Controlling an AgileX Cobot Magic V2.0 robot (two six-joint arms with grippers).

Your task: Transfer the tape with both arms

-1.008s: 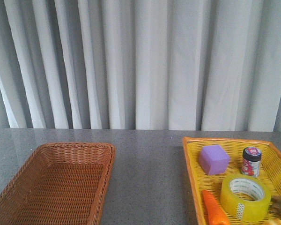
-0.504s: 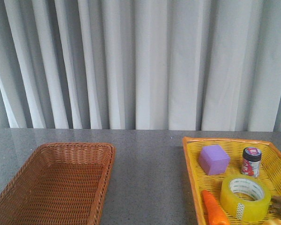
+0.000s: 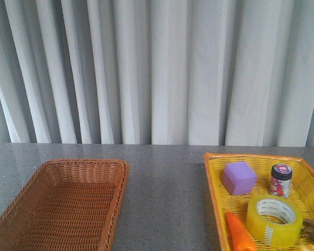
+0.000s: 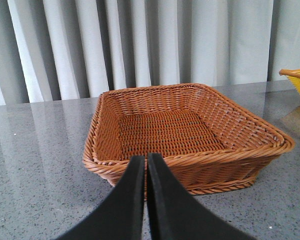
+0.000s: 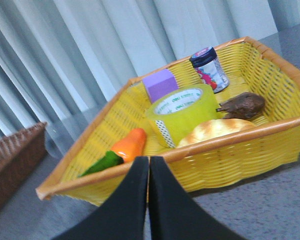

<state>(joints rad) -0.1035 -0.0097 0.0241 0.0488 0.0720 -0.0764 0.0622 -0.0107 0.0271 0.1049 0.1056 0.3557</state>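
Note:
The tape (image 3: 274, 219), a wide yellow roll with a white core, lies flat in the yellow basket (image 3: 213, 184) at the front right. It also shows in the right wrist view (image 5: 182, 112). My right gripper (image 5: 149, 162) is shut and empty, just outside the yellow basket's near rim (image 5: 230, 142), short of the tape. My left gripper (image 4: 146, 161) is shut and empty, just in front of the brown wicker basket (image 4: 190, 162). Neither arm shows in the front view.
In the yellow basket are a purple cube (image 3: 238, 177), a small dark-lidded jar (image 3: 280, 180), a toy carrot (image 3: 239, 235), a brown object (image 5: 241, 105) and a bread-like piece (image 5: 215, 130). The brown wicker basket (image 3: 26, 204) stands at the left. Grey curtains hang behind the table.

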